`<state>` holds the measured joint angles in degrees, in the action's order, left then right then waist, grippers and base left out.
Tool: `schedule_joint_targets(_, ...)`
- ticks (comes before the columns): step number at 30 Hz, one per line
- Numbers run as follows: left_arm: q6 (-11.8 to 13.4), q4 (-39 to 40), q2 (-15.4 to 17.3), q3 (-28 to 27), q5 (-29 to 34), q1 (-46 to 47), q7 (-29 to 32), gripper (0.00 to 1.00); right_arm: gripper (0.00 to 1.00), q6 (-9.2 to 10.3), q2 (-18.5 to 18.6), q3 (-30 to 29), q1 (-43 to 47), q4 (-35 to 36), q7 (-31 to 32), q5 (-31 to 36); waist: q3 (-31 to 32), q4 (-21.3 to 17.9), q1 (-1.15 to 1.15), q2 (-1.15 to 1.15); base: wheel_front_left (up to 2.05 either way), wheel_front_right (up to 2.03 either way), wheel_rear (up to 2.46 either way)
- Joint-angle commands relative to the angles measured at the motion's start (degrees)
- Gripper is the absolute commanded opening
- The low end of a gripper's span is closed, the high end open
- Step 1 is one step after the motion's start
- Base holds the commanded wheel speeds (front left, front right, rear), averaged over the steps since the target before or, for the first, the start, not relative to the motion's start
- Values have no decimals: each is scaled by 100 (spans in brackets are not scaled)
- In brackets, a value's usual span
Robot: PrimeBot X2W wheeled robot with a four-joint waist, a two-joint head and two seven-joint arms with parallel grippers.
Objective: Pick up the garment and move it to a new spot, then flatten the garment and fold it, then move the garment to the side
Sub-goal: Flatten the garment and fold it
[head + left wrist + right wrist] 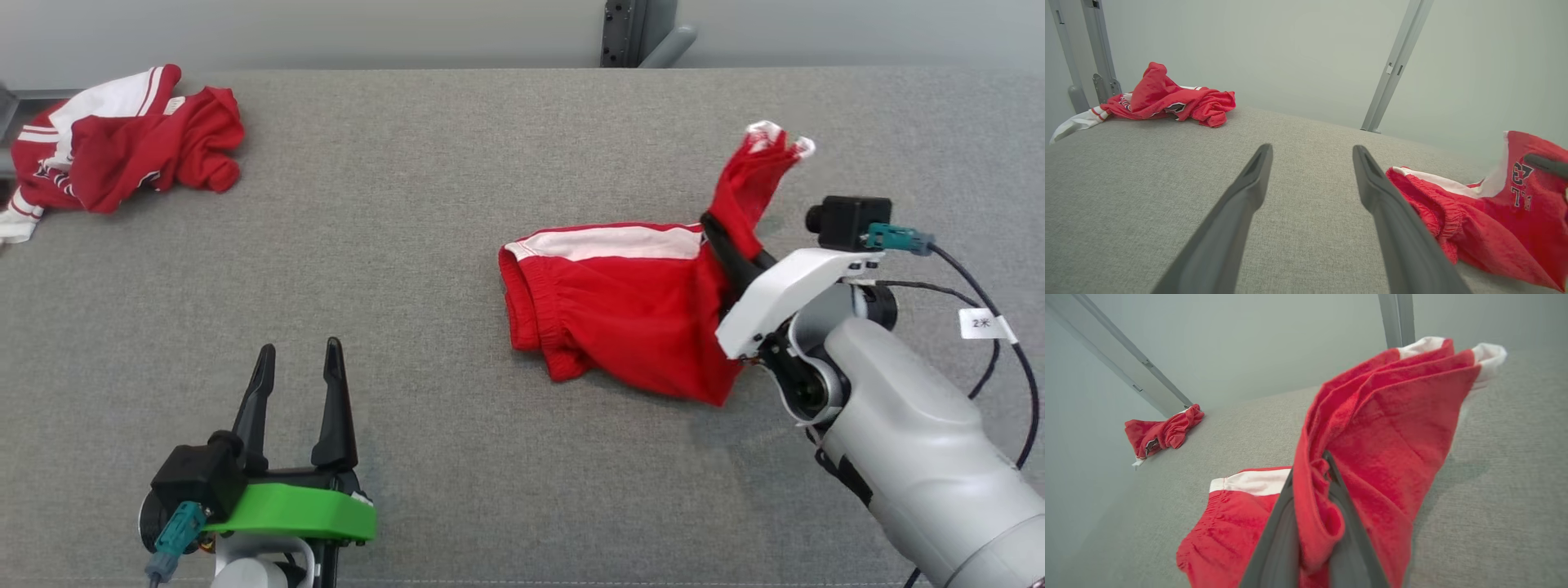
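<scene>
One grey woven tabletop (408, 286) bears red shorts (629, 310), pale wall (326, 33) behind.

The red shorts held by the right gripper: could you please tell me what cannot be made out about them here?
- Head view: the right gripper has its tips buried in the red shorts; its white wrist cover hides part of their right edge.
- Left wrist view: the dark lettering is creased, not fully readable; the right edge crops the shorts.
- Right wrist view: the bottom edge crops their lower part.
</scene>
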<state>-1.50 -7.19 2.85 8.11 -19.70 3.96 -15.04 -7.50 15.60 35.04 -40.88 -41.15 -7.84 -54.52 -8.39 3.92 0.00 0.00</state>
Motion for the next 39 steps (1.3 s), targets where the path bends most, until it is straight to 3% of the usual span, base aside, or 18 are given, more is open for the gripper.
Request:
schedule_joint_targets(1, 11, -8, 8, 12, -49, 59, -15, 100, 0, 2, -59, 80, -42, 101, 48, 79, 32, 82, 0, 0, 0, 0, 0)
schedule_joint_targets(11, 66, 31, 8, 90, -155, 107, -15, 100, 0, 2, -562, 645, 122, 233, 429, 327, 22, 430, 0, 0, 0, 0, 0)
schedule_joint_targets(26, 133, 76, 8, 77, -210, 123, -16, 100, 0, 2, -701, 1151, 138, -23, 466, 601, -45, 563, 0, 0, 0, 0, 0)
schedule_joint_targets(27, 133, 79, 8, 79, -210, 120, -15, 100, 4, 2, -697, 1177, 127, -49, 438, 640, -46, 555, 0, 0, 0, 0, 0)
schedule_joint_targets(28, 136, 81, 8, 77, -211, 118, -15, 100, 27, 2, -708, 1194, 126, -68, 412, 664, -48, 546, 0, 0, 0, 0, 0)
schedule_joint_targets(30, 135, 89, 8, 80, -211, 120, -15, 100, 100, 2, -719, 1229, 114, -112, 324, 758, -49, 527, 0, 0, 0, 0, 0)
schedule_joint_targets(39, 154, 89, 8, 80, -199, 98, -15, 100, 100, 2, -693, 1337, 280, 60, -33, 972, -19, 441, 0, 0, 0, 0, 0)
